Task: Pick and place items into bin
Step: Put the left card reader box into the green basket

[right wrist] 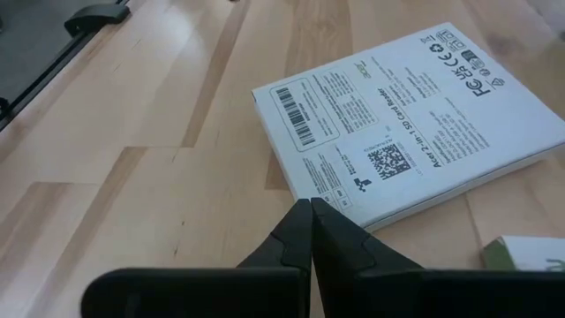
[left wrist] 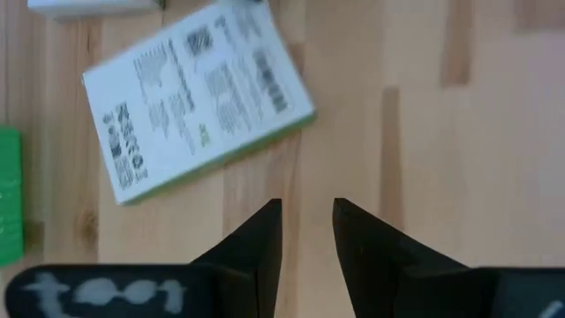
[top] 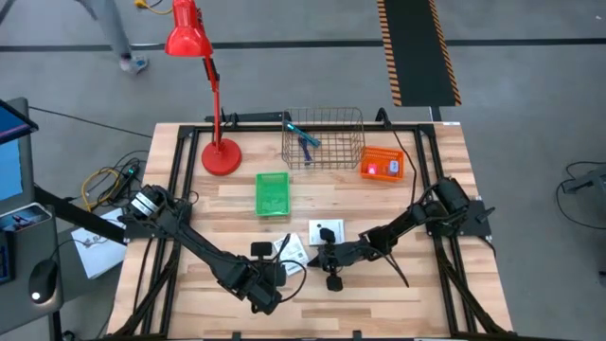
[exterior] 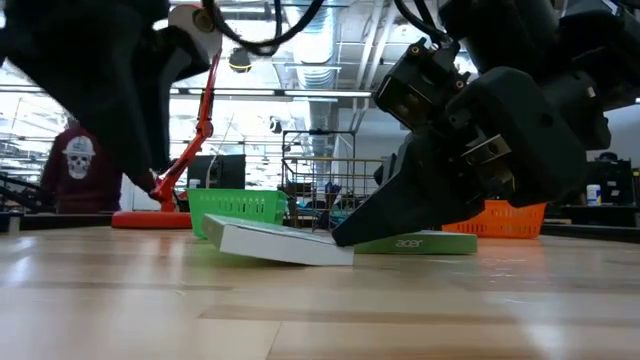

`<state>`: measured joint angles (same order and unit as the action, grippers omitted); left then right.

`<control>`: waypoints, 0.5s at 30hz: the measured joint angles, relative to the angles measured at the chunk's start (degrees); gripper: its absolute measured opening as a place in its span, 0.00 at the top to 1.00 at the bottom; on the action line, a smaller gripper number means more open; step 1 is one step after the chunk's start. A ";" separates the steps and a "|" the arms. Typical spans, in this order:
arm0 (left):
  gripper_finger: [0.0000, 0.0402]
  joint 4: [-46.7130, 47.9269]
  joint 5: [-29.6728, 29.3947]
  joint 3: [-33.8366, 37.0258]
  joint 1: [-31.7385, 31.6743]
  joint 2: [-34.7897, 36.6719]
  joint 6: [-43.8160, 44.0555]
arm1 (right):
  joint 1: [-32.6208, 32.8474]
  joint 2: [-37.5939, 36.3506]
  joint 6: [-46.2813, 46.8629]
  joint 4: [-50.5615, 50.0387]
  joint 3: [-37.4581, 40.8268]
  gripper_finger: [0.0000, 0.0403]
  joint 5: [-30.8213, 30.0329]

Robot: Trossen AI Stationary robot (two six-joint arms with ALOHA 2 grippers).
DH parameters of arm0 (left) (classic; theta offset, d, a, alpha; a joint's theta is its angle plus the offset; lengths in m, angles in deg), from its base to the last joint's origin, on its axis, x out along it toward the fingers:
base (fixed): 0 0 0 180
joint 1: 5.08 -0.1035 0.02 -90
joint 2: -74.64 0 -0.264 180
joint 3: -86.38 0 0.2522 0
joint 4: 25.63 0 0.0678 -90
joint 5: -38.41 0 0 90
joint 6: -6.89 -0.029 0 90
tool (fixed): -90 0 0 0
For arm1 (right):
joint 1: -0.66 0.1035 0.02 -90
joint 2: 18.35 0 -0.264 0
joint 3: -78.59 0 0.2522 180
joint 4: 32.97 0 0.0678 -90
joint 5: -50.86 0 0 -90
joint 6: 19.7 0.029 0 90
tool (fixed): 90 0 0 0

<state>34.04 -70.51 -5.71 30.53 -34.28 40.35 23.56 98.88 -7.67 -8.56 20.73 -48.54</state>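
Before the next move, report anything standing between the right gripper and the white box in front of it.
Nothing visible. The shut right gripper has its tips right at the near edge of the white box, with only bare table around them. Whether they touch is unclear.

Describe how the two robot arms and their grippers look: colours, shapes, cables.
Both arms are black and jointed, built of slim tubular links with bulkier housings at the joints. The left gripper ends in two flat, dark, wedge-shaped fingers. The right gripper has the same dark tapered fingers. Thin black cables loop alongside the arms, and the left arm's base joint shows a light-coloured part.
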 joint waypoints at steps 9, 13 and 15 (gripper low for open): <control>0.77 -0.86 0.04 6.23 0.02 0.00 0.68 | 0.72 0.00 0.11 -0.07 0.07 1.00 -1.48; 0.77 -0.92 -2.02 7.24 0.07 0.00 0.00 | 0.72 0.00 0.31 -0.07 0.07 1.00 -1.44; 0.77 -0.41 -3.36 7.32 0.07 0.00 -1.39 | 0.72 0.00 0.32 -0.07 0.07 1.00 -1.41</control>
<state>33.64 -73.87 1.62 30.60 -34.29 38.96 24.28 98.88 -7.35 -8.62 20.80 -49.95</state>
